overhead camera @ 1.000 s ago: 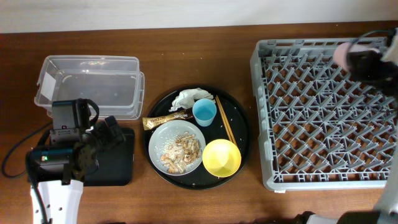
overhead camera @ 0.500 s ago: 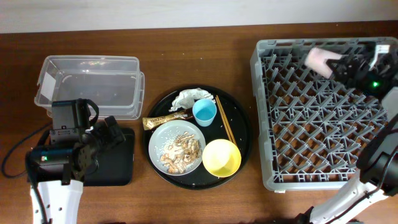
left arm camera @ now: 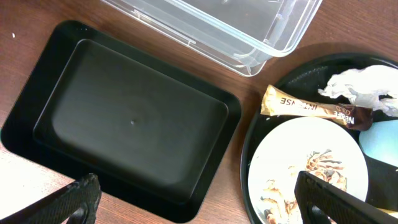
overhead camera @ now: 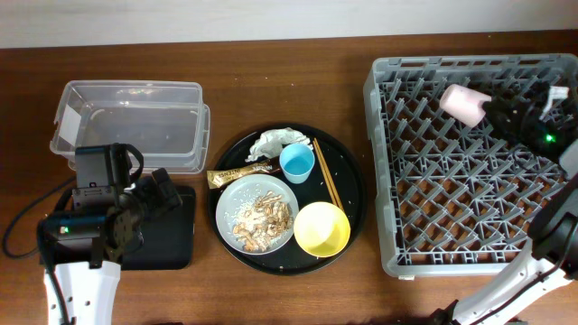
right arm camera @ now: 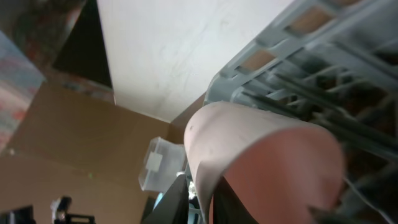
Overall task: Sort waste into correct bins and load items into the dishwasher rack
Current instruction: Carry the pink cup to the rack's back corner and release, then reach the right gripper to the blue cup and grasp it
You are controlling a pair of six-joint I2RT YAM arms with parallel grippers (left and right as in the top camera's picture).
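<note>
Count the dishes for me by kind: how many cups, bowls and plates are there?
Cups: 2 (blue cup, pink cup)
Bowls: 1 (yellow bowl)
Plates: 1 (grey plate)
Total: 4

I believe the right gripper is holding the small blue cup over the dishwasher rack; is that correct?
Not quite: the right gripper holds the small pink cup over the dishwasher rack, as the overhead view shows. The small blue cup stands on the round black tray.
</note>
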